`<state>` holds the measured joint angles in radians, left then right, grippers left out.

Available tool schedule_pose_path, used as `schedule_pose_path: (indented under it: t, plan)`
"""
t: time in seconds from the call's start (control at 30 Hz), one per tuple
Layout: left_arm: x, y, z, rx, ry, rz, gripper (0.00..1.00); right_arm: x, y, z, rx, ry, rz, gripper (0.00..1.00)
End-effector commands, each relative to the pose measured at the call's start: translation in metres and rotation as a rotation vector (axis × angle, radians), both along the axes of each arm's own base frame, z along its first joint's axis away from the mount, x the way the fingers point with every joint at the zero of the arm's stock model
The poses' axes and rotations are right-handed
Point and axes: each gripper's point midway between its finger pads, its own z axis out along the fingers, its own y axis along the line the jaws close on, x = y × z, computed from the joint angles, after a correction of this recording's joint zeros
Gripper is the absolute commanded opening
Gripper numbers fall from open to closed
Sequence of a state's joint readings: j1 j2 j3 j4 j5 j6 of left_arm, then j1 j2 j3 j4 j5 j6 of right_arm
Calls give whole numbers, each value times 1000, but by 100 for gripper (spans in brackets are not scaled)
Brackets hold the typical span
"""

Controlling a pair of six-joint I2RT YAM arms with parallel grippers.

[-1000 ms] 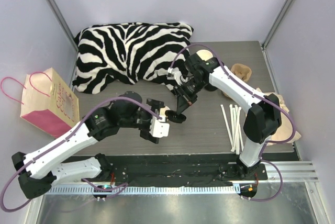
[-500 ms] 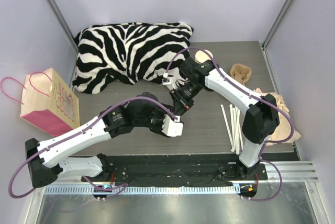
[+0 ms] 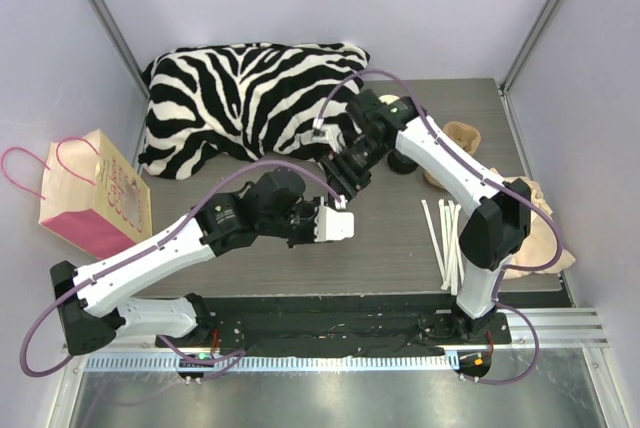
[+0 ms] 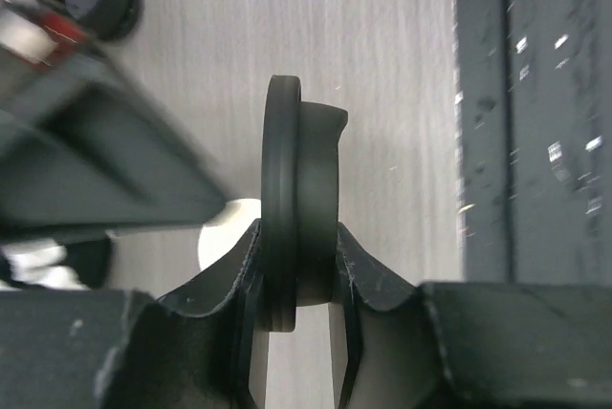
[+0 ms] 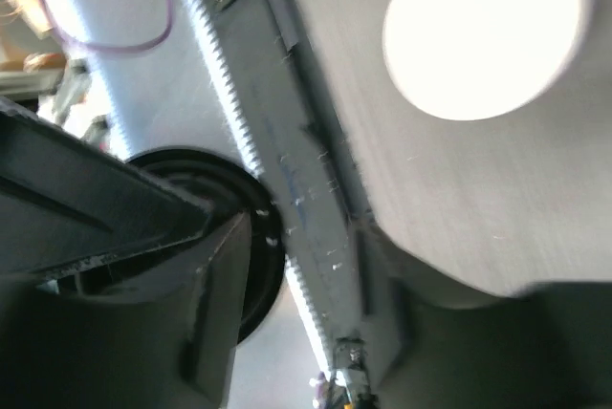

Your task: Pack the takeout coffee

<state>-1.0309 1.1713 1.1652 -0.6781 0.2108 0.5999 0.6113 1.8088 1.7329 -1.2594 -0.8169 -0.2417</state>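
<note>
One black lid, its lower edge hidden, stands edge-on in the clenched left end effector over the worktop; the right end effector, blurred, hangs released.

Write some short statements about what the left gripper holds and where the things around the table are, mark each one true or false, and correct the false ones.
1. The left gripper grips a black round plastic lid by its rim, with the lid standing on edge. True.
2. The cream and pink paper bag stands on the right side of the scene. False: it stands on the left side, near the wall.
3. Several thin white straws lie on the grey wooden table beside the right arm. True.
4. The zebra-striped pillow lies at the near edge, next to the arm bases. False: it lies at the far side of the table.
</note>
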Motion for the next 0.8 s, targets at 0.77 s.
schedule_pose_path:
  t: [0.77]
  plan:
    - [74, 8, 13, -621, 1223, 552, 4, 101, -60, 74, 58, -611, -535, 58]
